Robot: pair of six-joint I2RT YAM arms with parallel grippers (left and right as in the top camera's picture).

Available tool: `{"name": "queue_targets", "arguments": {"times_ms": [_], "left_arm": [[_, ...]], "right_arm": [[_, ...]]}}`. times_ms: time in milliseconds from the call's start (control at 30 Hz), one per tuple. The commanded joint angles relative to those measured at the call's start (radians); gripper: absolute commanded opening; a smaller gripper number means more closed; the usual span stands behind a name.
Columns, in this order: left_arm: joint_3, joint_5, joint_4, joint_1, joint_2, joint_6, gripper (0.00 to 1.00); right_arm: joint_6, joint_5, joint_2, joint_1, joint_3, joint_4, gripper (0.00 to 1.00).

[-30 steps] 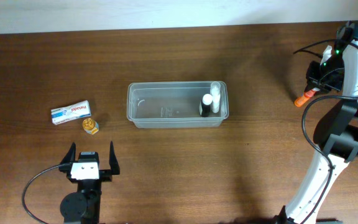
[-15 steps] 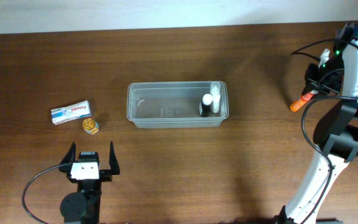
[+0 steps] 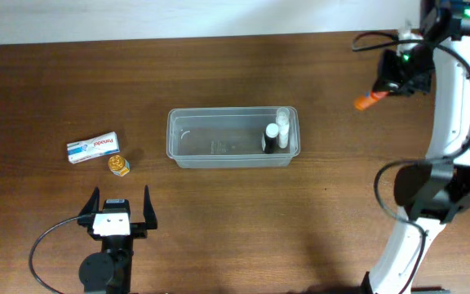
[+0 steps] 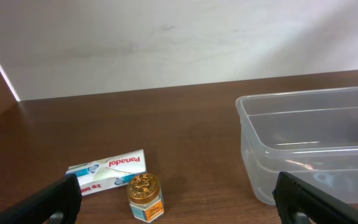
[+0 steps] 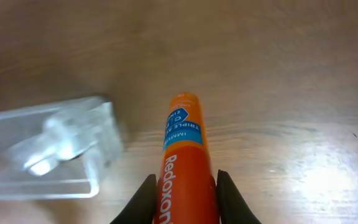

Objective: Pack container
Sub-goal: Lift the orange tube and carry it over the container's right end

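Note:
The clear plastic container (image 3: 232,138) sits mid-table with two small bottles (image 3: 277,133) standing at its right end. It also shows in the left wrist view (image 4: 309,149) and, blurred, in the right wrist view (image 5: 48,149). My right gripper (image 3: 386,86) is shut on an orange Redoxon tube (image 3: 367,100) and holds it in the air at the far right; the tube (image 5: 184,162) sits between both fingers. My left gripper (image 3: 121,208) is open and empty near the front left. A Panadol box (image 3: 93,147) and a small gold-lidded jar (image 3: 119,165) lie left of the container.
The box (image 4: 107,172) and jar (image 4: 145,196) lie just ahead of my left gripper. A white wall runs along the table's far edge. The right arm's base stands at the front right (image 3: 419,245).
My right gripper has lifted the orange tube and carried it left and toward the far edge, nearer the container. The left arm has not moved.

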Motion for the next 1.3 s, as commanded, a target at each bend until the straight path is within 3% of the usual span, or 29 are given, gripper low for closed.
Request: {"name": "queue_targets", "arguments": {"times_ms": [0, 400, 833, 1267], "left_arm": [[-0.003, 0.001, -0.005, -0.004, -0.008, 0.016, 1.0], [-0.003, 0.001, -0.005, -0.004, -0.008, 0.016, 0.99], [-0.003, 0.001, -0.005, -0.004, -0.008, 0.016, 0.99], [-0.003, 0.001, -0.005, -0.004, -0.008, 0.016, 0.99]], "right_arm": [[-0.011, -0.019, -0.096, 0.045, 0.023, -0.006, 0.18], [-0.011, 0.013, -0.286, 0.237, -0.074, -0.006, 0.18], [-0.01, 0.039, -0.289, 0.385, -0.396, 0.022, 0.18], [-0.003, 0.049, -0.287, 0.483, -0.454, 0.155, 0.19]]}}
